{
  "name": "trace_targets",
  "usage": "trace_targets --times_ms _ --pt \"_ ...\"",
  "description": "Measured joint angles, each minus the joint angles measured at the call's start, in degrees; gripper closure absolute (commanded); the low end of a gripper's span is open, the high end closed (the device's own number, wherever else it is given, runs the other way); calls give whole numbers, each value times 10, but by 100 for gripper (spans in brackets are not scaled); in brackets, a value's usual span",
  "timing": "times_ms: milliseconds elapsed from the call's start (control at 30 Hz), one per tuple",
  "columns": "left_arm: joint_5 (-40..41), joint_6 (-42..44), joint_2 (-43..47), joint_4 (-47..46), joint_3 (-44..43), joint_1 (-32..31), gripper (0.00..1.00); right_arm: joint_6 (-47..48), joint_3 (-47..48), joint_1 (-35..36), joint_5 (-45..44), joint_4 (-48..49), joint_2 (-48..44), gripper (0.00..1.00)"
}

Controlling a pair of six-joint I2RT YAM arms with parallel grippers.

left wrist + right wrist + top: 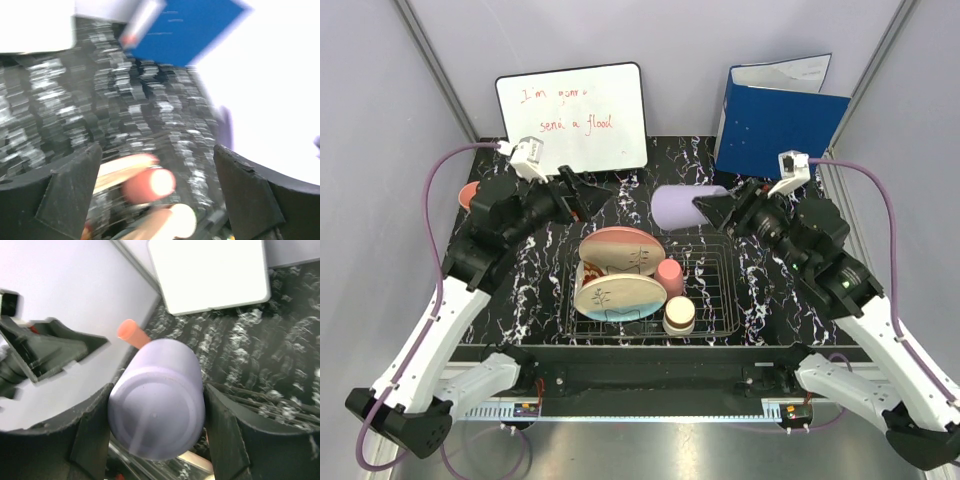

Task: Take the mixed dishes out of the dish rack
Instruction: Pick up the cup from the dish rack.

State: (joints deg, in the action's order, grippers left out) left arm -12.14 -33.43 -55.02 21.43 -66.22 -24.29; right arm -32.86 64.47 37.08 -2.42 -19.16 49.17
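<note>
As two arms reach over one black marbled counter, one whiteboard with red writing stands at the back left. One blue folder stands at the back right.

One black wire dish rack sits in the middle of the counter, near the front. Two round plates are in its left half. The far plate leans up, and the near plate lies tilted in front of it.

There are two tumblers. The lavender tumbler is held sideways in the air, well above the counter, and the right tool is clamped on it, one finger on each side. The pink tumbler stands in the rack, just right of the plates.

One small cream-and-brown bowl sits in the rack in front of the pink tumbler.

The left tool is behind the rack's left side. Its fingers are wide apart, with nothing between them.
</note>
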Motion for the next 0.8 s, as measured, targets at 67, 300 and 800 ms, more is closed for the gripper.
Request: trace_targets --times_ms 67,300,800 --pt "-60 -24 10 -59 20 0 1 -33 -19 -22 49 66 6 100" --pt "-207 -132 11 -265 71 0 1 -152 -86 -42 183 269 68 100" --pt "-291 -205 -18 -387 97 2 32 -220 -120 -45 248 453 104 100"
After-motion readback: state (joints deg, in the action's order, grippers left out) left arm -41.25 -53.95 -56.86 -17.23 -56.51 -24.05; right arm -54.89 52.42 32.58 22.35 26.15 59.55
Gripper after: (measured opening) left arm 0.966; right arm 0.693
